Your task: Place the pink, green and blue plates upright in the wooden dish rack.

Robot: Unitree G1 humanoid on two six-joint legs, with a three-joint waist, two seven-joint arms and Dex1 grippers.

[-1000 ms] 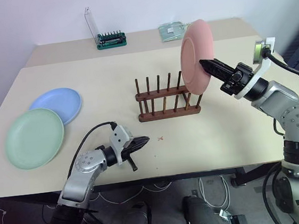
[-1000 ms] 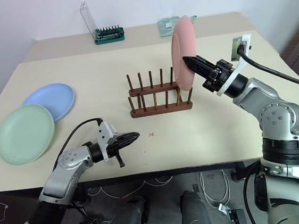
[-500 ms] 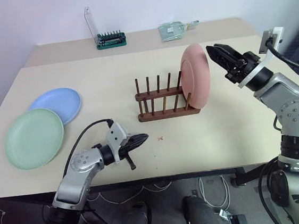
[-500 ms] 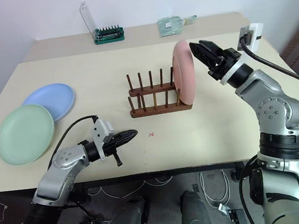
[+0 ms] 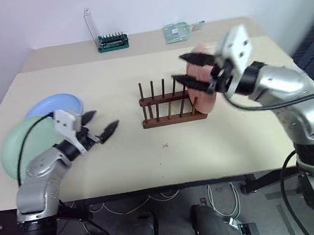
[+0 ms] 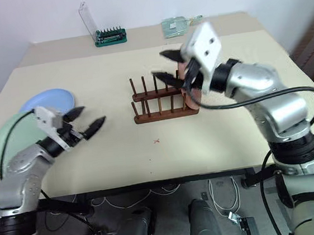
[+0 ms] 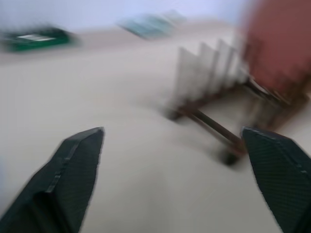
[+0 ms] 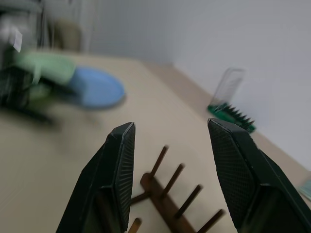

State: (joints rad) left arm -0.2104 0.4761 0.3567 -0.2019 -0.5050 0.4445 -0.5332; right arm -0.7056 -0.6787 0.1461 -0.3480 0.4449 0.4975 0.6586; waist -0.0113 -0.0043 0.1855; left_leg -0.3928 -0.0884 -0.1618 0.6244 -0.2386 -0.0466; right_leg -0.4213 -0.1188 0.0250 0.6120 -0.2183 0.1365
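Observation:
The pink plate point(image 5: 203, 99) stands upright at the right end of the wooden dish rack point(image 5: 166, 102), partly hidden behind my right gripper point(image 5: 190, 71). That gripper hovers open and empty over the rack, pointing left. The green plate point(image 5: 13, 150) lies flat at the table's left edge, overlapping the blue plate point(image 5: 50, 103) behind it. My left gripper point(image 5: 99, 122) is open and empty, raised just right of the green plate, pointing toward the rack point(image 7: 218, 116). The right wrist view looks past the rack's pegs point(image 8: 175, 194) to the blue plate point(image 8: 97, 87) and the green plate point(image 8: 43, 65).
A green-based tool case point(image 5: 107, 41) with a raised clear lid and a clear packet point(image 5: 177, 31) sit on the far strip of the table. Bare tabletop point(image 5: 166, 150) lies in front of the rack, marked with a small red cross.
The right gripper let go of the pink plate, which now stands in the rack, and swung left over the rack. The left gripper opened and moved left and up toward the green plate.

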